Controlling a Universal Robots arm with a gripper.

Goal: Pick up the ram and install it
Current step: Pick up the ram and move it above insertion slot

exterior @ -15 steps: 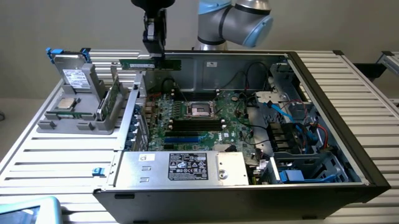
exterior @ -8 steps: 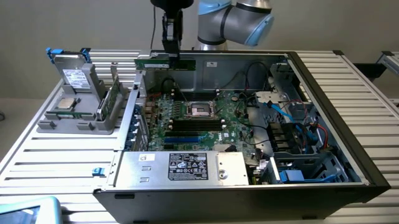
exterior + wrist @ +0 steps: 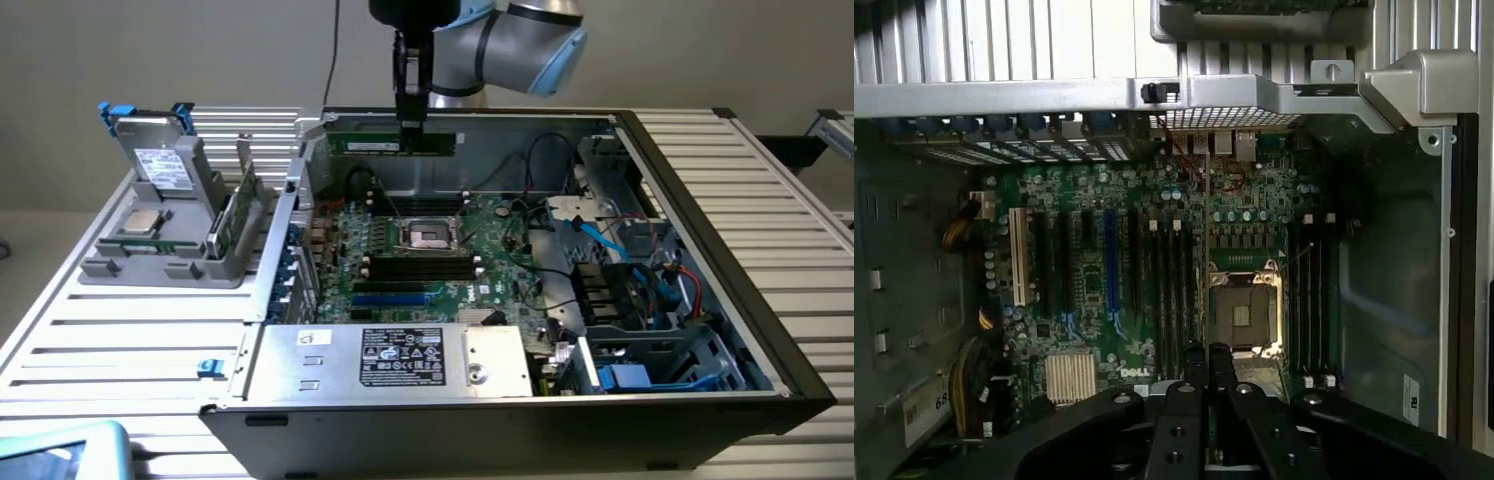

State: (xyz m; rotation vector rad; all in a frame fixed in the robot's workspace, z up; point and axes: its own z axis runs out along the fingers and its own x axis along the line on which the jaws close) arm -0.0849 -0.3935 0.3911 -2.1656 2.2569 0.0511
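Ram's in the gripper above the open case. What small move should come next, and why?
Probably carry the ram toward the black memory slots beside the CPU socket. The gripper holds it high near the far wall of the case, away from those slots, so it isn't yet above them.

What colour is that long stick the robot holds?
The long stick is green with a pale label; exterior view shows it best.

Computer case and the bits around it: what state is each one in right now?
Case: open, side off.
Ram: gripped, held level in the air.
Pincer: shut on the ram.
Socket: bare.
Black slots: empty.
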